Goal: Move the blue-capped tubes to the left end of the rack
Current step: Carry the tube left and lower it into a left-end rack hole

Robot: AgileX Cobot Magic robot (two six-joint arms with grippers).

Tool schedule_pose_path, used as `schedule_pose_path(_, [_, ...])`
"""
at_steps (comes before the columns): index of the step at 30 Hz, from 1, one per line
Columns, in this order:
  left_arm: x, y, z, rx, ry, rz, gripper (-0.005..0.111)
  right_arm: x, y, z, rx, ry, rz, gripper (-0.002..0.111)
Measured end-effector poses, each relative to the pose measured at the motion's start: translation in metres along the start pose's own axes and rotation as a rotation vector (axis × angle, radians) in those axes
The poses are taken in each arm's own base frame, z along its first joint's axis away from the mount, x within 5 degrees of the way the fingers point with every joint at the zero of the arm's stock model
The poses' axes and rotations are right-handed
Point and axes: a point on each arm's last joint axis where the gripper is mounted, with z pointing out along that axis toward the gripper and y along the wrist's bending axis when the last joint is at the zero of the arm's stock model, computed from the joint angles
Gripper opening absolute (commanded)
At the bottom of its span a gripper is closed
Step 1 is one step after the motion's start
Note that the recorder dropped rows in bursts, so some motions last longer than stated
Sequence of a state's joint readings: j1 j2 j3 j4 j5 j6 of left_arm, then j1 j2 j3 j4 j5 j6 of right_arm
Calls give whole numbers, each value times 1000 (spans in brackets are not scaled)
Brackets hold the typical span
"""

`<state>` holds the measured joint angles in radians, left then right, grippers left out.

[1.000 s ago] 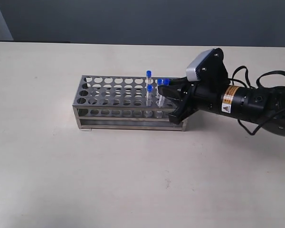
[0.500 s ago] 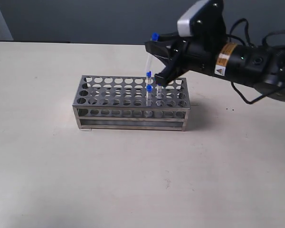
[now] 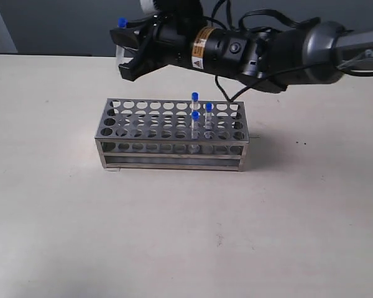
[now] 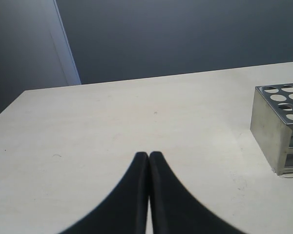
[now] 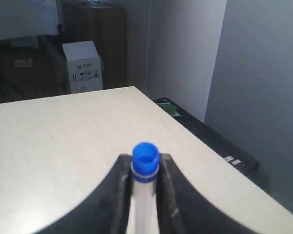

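Note:
The shiny metal rack (image 3: 161, 164) stands mid-table. Three blue-capped tubes (image 3: 195, 115) stand upright in holes near its right end. A fourth tube (image 3: 119, 48) hangs in the air above and just behind the rack's left end, with my right gripper (image 3: 124, 51) shut on it below its blue cap. The right wrist view shows that tube (image 5: 146, 158) pinched in the right gripper (image 5: 145, 165). My left gripper (image 4: 149, 155) is shut and empty over bare table, with the rack's left end (image 4: 275, 127) off to one side. The left arm does not show in the exterior view.
The right arm and its cables (image 3: 261, 46) stretch across above the rack's back edge. Beyond the table's far edge stand a white cardboard box (image 5: 83, 73) and dark furniture. Bare tabletop (image 3: 174, 236) lies in front of the rack.
My right gripper has lifted one tube out of the rack's right end and carried it up and leftward, to above the rack's left end. Three tubes stay in place.

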<state>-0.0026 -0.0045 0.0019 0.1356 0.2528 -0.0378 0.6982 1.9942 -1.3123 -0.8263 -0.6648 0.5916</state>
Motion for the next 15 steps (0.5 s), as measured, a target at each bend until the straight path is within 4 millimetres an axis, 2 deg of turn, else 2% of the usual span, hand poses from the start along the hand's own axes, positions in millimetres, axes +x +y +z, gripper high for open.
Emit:
schedule_pose_path(3, [0,0,0,0,0,0,0,19,8,27,-48,42,14,-1])
schedule_pose_path(5, [0,0,0,0,0,0,0,29,12,36,-43,91,5,-1])
schedule_pose_path(12, [0,0,0,0,0,0,0,47,5,49,3,171,-1,-1])
schedule_pose_path(15, [0,0,0,0,0,0,0,45,3,50,10,172,-4,-1])
